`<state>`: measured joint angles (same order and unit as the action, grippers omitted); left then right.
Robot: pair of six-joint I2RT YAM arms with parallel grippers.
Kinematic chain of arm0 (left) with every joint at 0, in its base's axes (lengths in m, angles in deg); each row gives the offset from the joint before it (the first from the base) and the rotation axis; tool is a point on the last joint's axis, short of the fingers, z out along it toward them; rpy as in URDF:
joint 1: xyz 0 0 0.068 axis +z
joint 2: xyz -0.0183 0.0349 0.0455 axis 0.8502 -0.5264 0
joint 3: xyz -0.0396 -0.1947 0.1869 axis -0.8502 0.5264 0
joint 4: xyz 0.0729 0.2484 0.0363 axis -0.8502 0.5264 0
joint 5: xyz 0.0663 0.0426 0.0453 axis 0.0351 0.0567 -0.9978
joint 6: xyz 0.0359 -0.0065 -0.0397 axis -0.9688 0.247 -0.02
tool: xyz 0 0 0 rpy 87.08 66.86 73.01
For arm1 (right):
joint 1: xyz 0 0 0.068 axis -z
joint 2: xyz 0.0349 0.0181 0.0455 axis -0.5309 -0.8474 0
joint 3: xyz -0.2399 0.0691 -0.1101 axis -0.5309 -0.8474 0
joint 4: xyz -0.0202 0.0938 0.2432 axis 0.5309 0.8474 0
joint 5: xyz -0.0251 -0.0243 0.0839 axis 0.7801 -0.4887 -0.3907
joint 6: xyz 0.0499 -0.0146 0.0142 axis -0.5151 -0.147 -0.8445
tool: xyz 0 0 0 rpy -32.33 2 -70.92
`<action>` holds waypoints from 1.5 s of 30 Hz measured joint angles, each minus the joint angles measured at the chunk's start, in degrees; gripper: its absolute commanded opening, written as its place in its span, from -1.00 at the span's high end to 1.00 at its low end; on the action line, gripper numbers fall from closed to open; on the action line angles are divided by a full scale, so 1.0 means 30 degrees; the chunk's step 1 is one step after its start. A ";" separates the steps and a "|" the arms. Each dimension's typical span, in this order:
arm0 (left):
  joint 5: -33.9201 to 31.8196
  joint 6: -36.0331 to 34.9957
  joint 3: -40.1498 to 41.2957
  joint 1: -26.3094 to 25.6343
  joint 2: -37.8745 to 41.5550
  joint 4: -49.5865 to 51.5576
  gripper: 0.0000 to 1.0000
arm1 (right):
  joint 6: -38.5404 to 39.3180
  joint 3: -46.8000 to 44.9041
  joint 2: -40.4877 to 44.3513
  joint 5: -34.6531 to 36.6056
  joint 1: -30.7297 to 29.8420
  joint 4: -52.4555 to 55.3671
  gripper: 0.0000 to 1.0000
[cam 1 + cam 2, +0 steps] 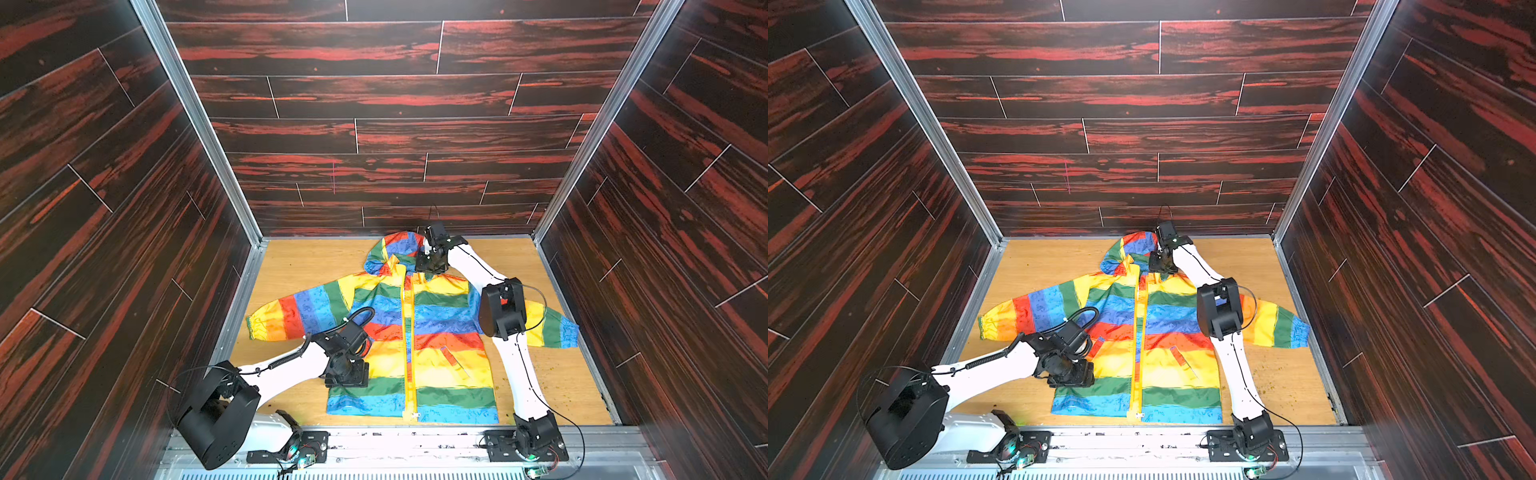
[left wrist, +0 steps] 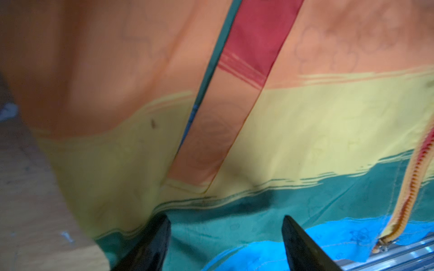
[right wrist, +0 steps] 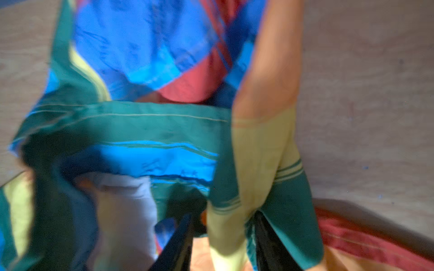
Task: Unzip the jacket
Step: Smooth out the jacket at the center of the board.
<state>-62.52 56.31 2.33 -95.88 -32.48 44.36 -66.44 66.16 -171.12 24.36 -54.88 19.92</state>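
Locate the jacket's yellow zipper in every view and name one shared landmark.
Top view: zipper down the middle of the jacket.
Top view: same, centre front.
Left wrist: lower stretch, crossing green and blue stripes.
Right wrist: cannot tell; blurred fabric.
Landmark: zipper's bottom end at the hem.

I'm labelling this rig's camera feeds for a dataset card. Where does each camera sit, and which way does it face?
Top views: high above the robot's base side, looking down and forward at the jacket on the wooden table; both arms show, with left gripper and right gripper.
Left wrist: looks along its open fingers at the jacket's lower front, pocket and zipper.
Right wrist: looks past its fingers at the blurred hood.
Shared: both top views show nearly the same scene; every view shows the jacket.
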 measured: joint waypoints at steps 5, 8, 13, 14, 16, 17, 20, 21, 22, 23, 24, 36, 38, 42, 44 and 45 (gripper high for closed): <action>-0.0044 0.0277 0.0000 -0.0015 -0.0015 0.0007 -0.53 | -0.0211 0.0138 -0.0211 0.0182 -0.0007 0.0517 0.57; -0.0109 0.0350 -0.0015 -0.0051 -0.0044 0.0102 -0.53 | -0.0335 0.0175 -0.0211 0.0393 0.0000 0.0554 0.70; -0.0219 0.0452 -0.0386 -0.0197 -0.0525 0.0495 -0.53 | -0.0379 0.0175 -0.0211 0.0612 0.0007 0.0576 0.74; -0.0262 0.0517 -0.0517 -0.0248 -0.0678 0.0605 -0.53 | -0.0379 0.0175 -0.0211 0.0678 0.0036 0.0576 0.75; -0.0386 0.0605 -0.0743 -0.0379 -0.0947 0.0823 -0.53 | -0.0386 0.0175 -0.0211 0.0794 0.0102 0.0576 0.76; -0.0474 0.0641 -0.0838 -0.0459 -0.1064 0.0954 -0.53 | -0.0386 0.0175 -0.0211 0.0816 0.0153 0.0576 0.77; -0.0641 0.0736 -0.1013 -0.0597 -0.1282 0.1260 -0.53 | -0.0437 0.0175 -0.0211 0.0845 0.0430 0.0583 0.77; -0.0685 0.0743 -0.1042 -0.0619 -0.1333 0.1348 -0.53 | -0.0437 0.0197 -0.0211 0.0838 0.0576 0.0597 0.77; -0.0699 0.0743 -0.1056 -0.0641 -0.1362 0.1413 -0.53 | -0.0437 0.0211 -0.0211 0.0831 0.0692 0.0597 0.77; -0.0714 0.0750 -0.1078 -0.0641 -0.1384 0.1457 -0.53 | -0.0437 0.0248 -0.0211 0.0831 0.0860 0.0627 0.77; -0.0714 0.0750 -0.1086 -0.0656 -0.1392 0.1486 -0.53 | -0.0437 0.0321 -0.0211 0.0816 0.1005 0.0663 0.77; -0.0845 0.0889 -0.1231 -0.0736 -0.1435 0.1727 -0.79 | -0.0066 0.1290 -0.0211 0.0211 0.1392 0.0787 0.13; -0.1064 0.0867 -0.1370 -0.0758 -0.1443 0.2463 -0.89 | 0.0058 0.1253 -0.0204 -0.0219 0.1355 0.0758 0.00; -0.1676 0.0780 -0.3330 -0.0750 -0.1086 0.3796 -0.95 | 0.0044 -0.1107 0.1137 -0.0379 0.1311 0.0131 -0.17; -0.2106 0.0743 -0.4830 -0.0743 -0.0335 0.3570 -0.96 | -0.0364 -0.4539 0.3446 0.0153 0.1304 -0.0488 -0.34; -0.2339 0.0743 -0.5275 -0.0743 0.0102 0.3344 -0.96 | -0.0670 -0.6346 0.4801 0.0408 0.1297 -0.0794 -0.43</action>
<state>-69.54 58.54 -13.49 -98.11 -32.18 54.39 -68.46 47.12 -156.72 25.58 -50.98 17.54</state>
